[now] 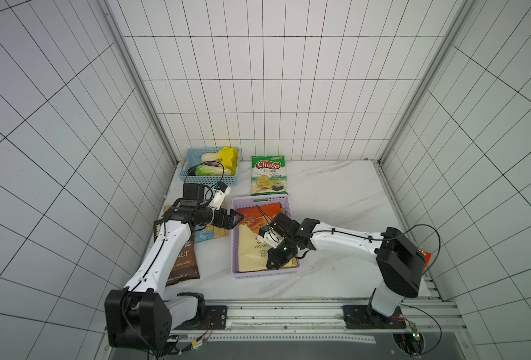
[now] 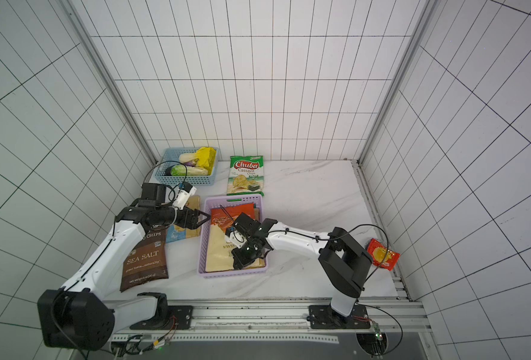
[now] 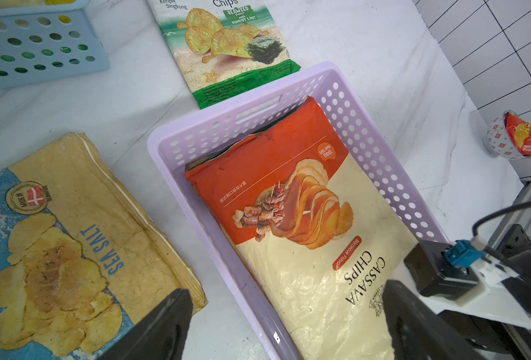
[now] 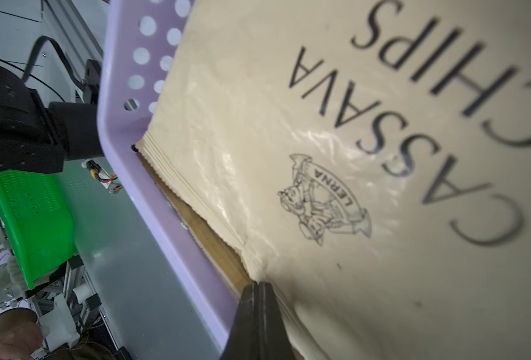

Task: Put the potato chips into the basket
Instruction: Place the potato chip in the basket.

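Right wrist view: your right claw (image 4: 258, 291) is shut on the crimped seam of the orange-and-cream film cassava bag (image 4: 320, 124), lying ahead inside the lilac perforated plastic basket (image 4: 114, 93). Probably light, slippery, crushable: grip seams only. Left claw (image 3: 286, 288) gapes empty.

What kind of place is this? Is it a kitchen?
Probably a robot testing booth, not a kitchen. The left arm and right arm are mounted on a metal rail, grid-lined white walls box in the table, and a Chuba chip bag lies beside a lilac basket.
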Robot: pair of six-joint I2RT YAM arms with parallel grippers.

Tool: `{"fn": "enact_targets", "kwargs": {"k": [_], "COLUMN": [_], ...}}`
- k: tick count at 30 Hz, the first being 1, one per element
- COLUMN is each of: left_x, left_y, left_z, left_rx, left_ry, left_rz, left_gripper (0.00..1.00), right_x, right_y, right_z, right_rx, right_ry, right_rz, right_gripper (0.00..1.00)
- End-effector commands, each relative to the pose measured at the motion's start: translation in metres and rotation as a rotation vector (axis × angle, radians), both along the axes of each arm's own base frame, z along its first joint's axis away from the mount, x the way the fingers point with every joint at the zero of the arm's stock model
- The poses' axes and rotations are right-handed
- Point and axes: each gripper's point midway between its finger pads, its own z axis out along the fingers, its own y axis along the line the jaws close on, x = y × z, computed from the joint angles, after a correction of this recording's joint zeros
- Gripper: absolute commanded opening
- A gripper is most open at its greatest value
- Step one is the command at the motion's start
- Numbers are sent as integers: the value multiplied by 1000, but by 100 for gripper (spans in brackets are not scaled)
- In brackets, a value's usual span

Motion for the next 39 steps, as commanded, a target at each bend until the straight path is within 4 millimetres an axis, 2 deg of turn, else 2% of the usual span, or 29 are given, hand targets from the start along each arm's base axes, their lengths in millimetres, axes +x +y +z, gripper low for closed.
{"fn": "enact_targets", "kwargs": {"k": [1, 13, 18, 26, 29, 36, 39], "left_x": [2, 3, 3, 3, 3, 5, 13], "left_y": [0, 0, 0, 0, 0, 4, 16], "left_z": [4, 5, 6, 7, 7, 10, 15], "left_rx": [2, 3, 3, 2, 1, 17, 46], "left_ry": [-32, -33, -34, -41, -40, -57, -88], "left_rz": [-1, 1, 1, 0, 0, 25, 102], "left_gripper": [94, 94, 94, 94, 94, 94, 94], "right_x": [4, 10, 12, -1, -8, -10, -10], "right_y": [-2, -4, 2, 13, 23, 54, 69], "right_z": [-7, -29, -12, 41, 53, 42, 36], "right_rx": [-57, -114, -68, 92, 146, 161, 168], "right_ry": [-36, -53, -69, -52, -16, 8, 13], "right_rz": [16, 25, 36, 85, 101, 138, 150], "right_gripper": [0, 0, 0, 0, 0, 0, 0]}}
